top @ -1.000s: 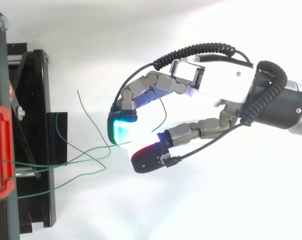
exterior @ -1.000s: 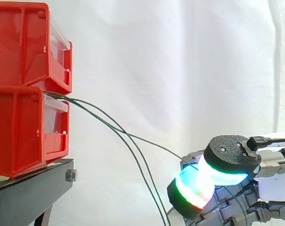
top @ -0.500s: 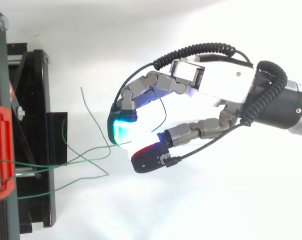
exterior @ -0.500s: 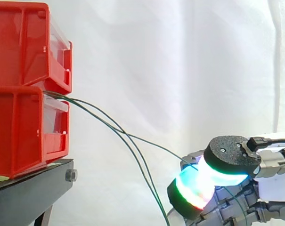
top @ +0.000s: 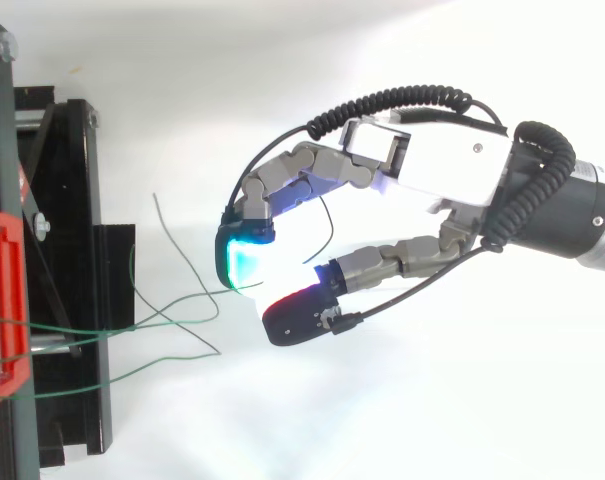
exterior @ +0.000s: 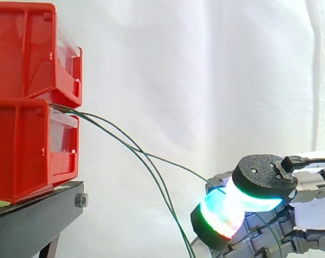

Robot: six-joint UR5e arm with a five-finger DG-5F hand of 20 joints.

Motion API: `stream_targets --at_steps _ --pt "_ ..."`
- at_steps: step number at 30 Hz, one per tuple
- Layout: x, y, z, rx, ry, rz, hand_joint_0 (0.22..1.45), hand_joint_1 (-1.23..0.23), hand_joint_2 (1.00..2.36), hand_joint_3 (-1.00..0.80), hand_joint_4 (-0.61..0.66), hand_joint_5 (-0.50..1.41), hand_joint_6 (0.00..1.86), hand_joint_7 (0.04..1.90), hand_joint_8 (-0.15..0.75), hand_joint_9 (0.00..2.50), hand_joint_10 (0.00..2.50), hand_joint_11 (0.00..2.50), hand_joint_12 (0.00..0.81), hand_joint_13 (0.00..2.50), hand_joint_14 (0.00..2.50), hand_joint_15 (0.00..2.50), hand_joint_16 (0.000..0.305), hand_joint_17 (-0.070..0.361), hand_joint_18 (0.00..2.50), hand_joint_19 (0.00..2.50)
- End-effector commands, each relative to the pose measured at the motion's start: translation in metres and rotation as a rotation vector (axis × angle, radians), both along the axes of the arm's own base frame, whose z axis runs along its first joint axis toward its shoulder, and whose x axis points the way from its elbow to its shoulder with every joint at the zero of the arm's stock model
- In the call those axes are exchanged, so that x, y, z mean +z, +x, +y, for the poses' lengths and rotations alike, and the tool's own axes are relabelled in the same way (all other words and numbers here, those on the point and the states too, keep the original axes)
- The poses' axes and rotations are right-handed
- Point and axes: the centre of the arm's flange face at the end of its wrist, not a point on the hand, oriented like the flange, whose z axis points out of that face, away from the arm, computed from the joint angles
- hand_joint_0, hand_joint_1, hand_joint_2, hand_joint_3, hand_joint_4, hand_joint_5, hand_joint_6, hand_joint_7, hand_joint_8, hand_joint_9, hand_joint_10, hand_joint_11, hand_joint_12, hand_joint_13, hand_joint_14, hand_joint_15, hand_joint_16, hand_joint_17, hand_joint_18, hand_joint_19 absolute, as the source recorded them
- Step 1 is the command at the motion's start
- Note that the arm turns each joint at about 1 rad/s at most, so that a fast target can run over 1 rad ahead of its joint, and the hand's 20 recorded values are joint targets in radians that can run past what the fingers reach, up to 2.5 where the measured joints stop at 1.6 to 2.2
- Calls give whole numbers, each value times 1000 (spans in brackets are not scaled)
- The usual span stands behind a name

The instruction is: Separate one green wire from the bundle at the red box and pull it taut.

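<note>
Away from the red boxes (exterior: 22, 145), robot hand (top: 452, 165) pinches one green wire (exterior: 178, 167).

Side cam: level w/ the work, close in, facing across it toward white curtain (exterior: 205, 70). Red bins (exterior: 28, 102) on black stand (exterior: 33, 220) at left edge, hand (exterior: 261, 180) at lower right. Top cam: overhead, looking down, wider framing, bins at left edge, arm entering from right. Both cams share bins' front, stand, green wire (exterior: 173, 164) & hand.
</note>
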Motion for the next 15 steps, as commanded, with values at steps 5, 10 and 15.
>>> stream_targets --at_steps 5,10,15 --pt "0 0 0 -1 -1 0 625 -852 1022 -97 -164 -106 882 1149 175 759 11 270 309 575 15 363 45 102 435 484" --pt "0 0 0 1 -1 0 624 -852 1022 -93 -161 -106 883 1142 175 760 11 275 311 579 15 360 45 102 440 481" --pt "1 0 0 -1 1 -1 626 -852 1022 -98 -161 -106 883 1142 177 764 11 272 312 584 16 363 45 102 443 491"
